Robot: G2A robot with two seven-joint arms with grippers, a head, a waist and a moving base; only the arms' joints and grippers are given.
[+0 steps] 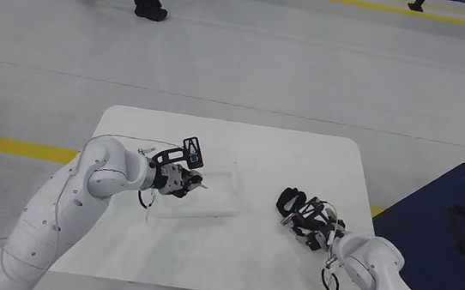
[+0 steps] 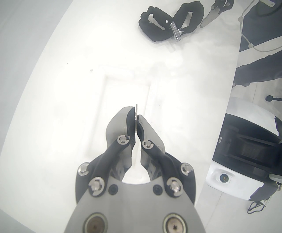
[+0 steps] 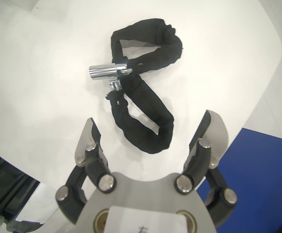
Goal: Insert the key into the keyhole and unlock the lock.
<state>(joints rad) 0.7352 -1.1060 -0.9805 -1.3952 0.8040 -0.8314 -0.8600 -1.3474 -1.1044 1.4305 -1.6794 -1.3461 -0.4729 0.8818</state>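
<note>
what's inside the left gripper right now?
A thin metal key, edge-on, pinched in the left gripper, tip sticking out. The clamped part is covered, so its teeth and bow cannot be seen.

White arms (image 1: 69,213), silver-black left pincer (image 2: 136,118), steel screws (image 2: 123,139)

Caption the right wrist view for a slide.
Open right pincer hovers over a black fabric-sleeved chain lock on the white table.
</note>
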